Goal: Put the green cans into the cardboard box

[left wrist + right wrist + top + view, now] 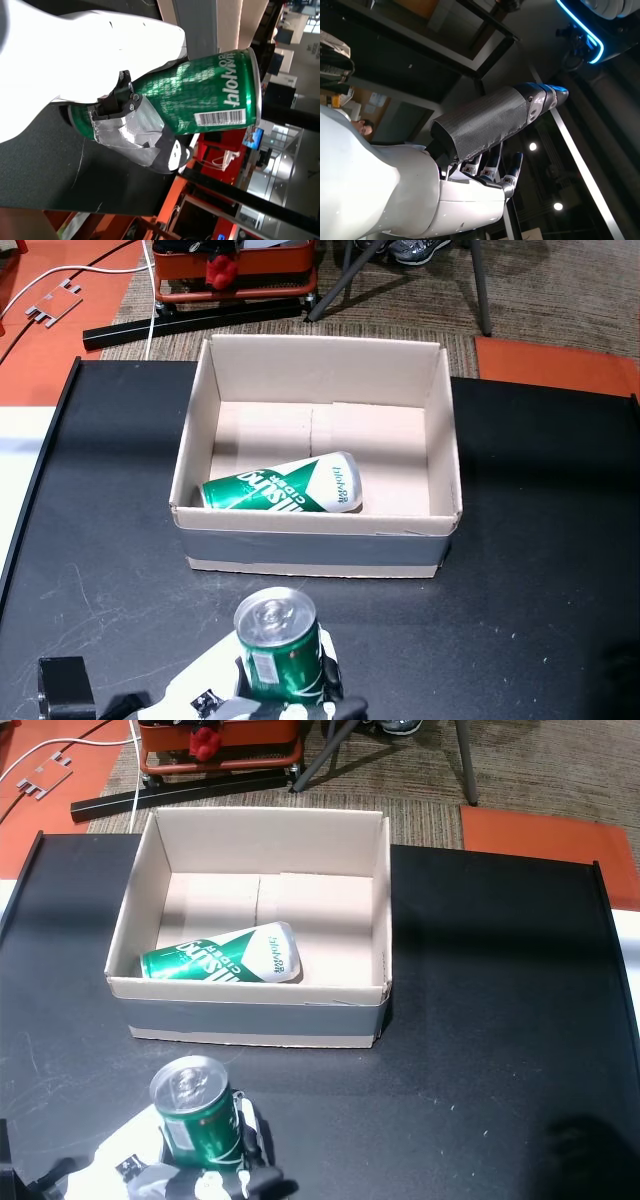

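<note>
An upright green can (278, 645) (197, 1111) stands near the table's front edge, with my left hand (262, 698) (200, 1170) shut around its lower half. The left wrist view shows the same green can (200, 95) with a taped finger (127, 132) wrapped over it. Behind it stands the open cardboard box (440, 420) (385, 890). Inside, a second green can (283, 486) (222, 956) lies on its side against the near wall. My right hand (485, 150) appears only in the right wrist view, fingers stretched out, holding nothing.
The black table (540, 560) (500, 1020) carries the box. Orange floor, a red cart (235, 270) and chair legs (480, 290) lie beyond the far edge. A white surface (15, 470) borders the table's left side.
</note>
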Controlling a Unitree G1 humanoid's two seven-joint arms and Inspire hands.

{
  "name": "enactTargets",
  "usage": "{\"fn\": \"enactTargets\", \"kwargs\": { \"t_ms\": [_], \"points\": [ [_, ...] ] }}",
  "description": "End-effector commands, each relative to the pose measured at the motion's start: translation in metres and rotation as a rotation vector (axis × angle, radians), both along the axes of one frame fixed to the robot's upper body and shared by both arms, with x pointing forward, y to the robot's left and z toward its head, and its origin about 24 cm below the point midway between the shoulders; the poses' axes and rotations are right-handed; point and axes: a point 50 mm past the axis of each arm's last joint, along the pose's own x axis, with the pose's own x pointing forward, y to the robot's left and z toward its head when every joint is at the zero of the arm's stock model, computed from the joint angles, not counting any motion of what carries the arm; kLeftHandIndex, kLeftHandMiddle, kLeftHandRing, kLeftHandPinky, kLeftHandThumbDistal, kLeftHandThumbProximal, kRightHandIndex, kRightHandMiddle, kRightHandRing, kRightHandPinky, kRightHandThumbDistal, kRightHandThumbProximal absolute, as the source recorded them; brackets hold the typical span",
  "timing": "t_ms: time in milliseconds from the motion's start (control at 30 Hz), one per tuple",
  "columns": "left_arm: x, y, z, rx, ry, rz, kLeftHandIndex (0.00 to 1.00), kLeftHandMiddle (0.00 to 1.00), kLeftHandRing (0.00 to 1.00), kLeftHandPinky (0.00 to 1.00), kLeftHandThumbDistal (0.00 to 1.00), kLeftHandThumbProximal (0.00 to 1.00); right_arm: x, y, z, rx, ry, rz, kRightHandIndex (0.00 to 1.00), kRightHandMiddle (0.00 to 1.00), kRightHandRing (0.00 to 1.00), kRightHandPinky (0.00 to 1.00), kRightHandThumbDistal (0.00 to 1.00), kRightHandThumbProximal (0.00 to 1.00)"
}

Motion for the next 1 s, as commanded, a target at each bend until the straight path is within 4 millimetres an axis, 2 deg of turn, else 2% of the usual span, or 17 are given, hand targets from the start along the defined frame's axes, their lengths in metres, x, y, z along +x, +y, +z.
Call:
{"fn": "enactTargets", "kwargs": {
  "t_ms": [0,167,333,467,733,900,967],
  "points": [
    [-0.003,0.0,-0.003,0.001,0.023,0.003,0.22,0.24,0.27,0.21,0.65,0.0,-0.002,-0.002,0.001,0.004,-0.007,-0.011,0.65,0.62,0.66,0.78,1.0,0.56],
    [-0.003,0.0,-0.002,0.022,0.004,0.002,0.22,0.26,0.28,0.22,0.66,0.0,-0.001,0.0,0.0,0.011,-0.002,-0.01,0.64,0.62,0.66,0.78,1.0,0.54],
    [-0.003,0.0,-0.001,0.053,-0.015,0.005,0.25,0.28,0.29,0.23,0.69,0.0,-0.001,0.0,-0.001,0.004,-0.003,-0.015,0.64,0.62,0.67,0.8,1.0,0.57],
    [-0.001,-0.002,0.006,0.035,-0.069,-0.01,0.28,0.3,0.31,0.24,0.68,0.0,0.001,0.0,-0.001,0.002,-0.006,-0.014,0.64,0.61,0.68,0.79,1.0,0.56],
    [0.014,0.001,0.052,-0.219,-0.26,-0.001,0.24,0.28,0.3,0.31,0.62,0.0,0.005,0.005,-0.003,0.013,-0.007,-0.012,0.63,0.61,0.66,0.79,1.0,0.59],
    [0.026,0.012,0.081,-0.284,-0.348,0.031,0.24,0.28,0.3,0.31,0.63,0.0,0.008,0.007,-0.005,0.011,-0.019,-0.017,0.64,0.61,0.66,0.81,1.0,0.65],
    [0.031,0.018,0.093,-0.299,-0.382,0.039,0.25,0.29,0.32,0.33,0.57,0.0,0.009,0.008,-0.006,0.012,-0.025,-0.016,0.64,0.61,0.67,0.81,1.0,0.67]
  ]
}}
